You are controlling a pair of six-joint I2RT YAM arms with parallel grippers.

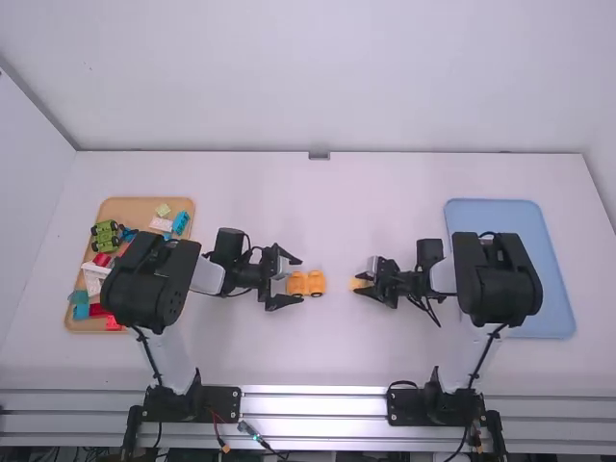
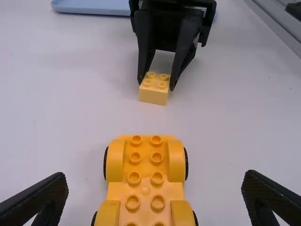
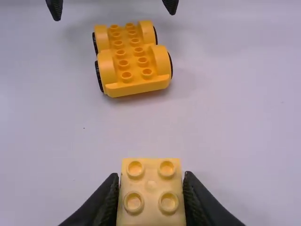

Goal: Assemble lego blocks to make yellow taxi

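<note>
1. Orange wheelbase [image 2: 145, 184], studs up, black wheels [image 2: 106, 165] showing at its sides, sits on the white table [image 1: 318, 356] near its middle — my left gripper [image 1: 298, 281] around it, fingers spread wide, a gap on either side.
2. Pale yellow block [image 3: 150, 189], four studs facing up, is pinched in my right gripper [image 1: 360, 282], one finger against each side. The block faces one end of the wheelbase, the two pieces apart; whether it touches the table, I cannot tell.
3. Farther out, beside my left arm, a tan tray [image 1: 144, 212] holds assorted bricks [image 1: 181, 222] and a green wheeled piece [image 1: 104, 236]; a blue tray [image 1: 494, 214] lies by my right arm.
</note>
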